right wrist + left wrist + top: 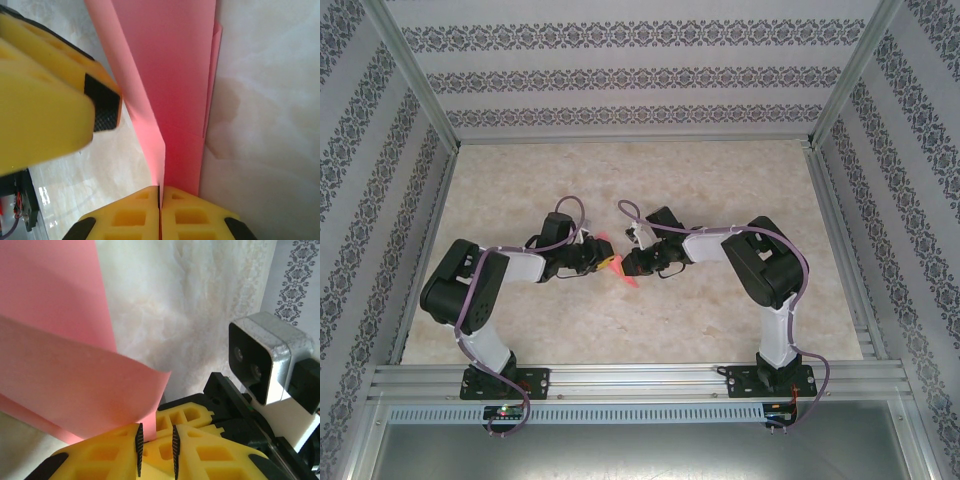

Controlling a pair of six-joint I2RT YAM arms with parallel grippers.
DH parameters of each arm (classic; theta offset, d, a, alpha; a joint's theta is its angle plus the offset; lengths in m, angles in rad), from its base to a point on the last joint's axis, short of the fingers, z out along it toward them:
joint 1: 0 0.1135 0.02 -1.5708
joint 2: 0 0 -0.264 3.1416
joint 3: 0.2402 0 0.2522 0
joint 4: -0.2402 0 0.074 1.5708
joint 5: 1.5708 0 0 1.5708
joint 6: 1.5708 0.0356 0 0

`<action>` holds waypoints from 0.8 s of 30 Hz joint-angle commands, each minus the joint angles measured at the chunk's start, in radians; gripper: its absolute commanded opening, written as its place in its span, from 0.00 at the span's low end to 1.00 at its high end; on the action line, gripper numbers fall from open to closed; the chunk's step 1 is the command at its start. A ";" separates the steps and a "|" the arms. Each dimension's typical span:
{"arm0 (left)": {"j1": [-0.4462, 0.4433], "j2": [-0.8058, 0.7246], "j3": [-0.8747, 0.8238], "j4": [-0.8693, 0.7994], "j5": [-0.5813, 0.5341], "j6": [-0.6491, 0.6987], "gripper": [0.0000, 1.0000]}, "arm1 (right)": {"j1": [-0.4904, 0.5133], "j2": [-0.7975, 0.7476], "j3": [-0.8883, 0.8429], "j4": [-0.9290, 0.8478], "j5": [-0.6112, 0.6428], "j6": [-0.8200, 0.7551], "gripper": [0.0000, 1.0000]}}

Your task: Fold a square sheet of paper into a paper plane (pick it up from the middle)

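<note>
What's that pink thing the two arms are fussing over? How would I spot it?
Find the middle of the pale marbled table, where the black-and-white left arm and right arm meet. There a thin pink-red sheet of paper, partly folded, is pinched in the right gripper. It is the only pink, flimsy thing there.

Robotics lab test cell. Boxed in by an aluminium-profile frame, with patterned wallpaper panels for walls. Marble-look tabletop inside, with 2 arms, left arm and right arm, bolted to a slotted rail at the near edge. Purple cables looped along them, small electronics boards at the bases, a camera mounted at the wrist of the yellow right hand.
</note>
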 commanded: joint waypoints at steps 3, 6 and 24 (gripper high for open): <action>-0.012 0.030 0.012 0.013 0.012 0.022 0.26 | 0.010 0.022 0.026 -0.040 0.009 -0.019 0.08; -0.012 0.050 0.014 0.011 0.008 0.017 0.26 | 0.012 0.022 0.033 -0.056 0.017 -0.024 0.08; -0.012 0.068 0.023 -0.066 -0.034 0.046 0.24 | -0.002 -0.070 0.026 -0.119 -0.002 -0.012 0.20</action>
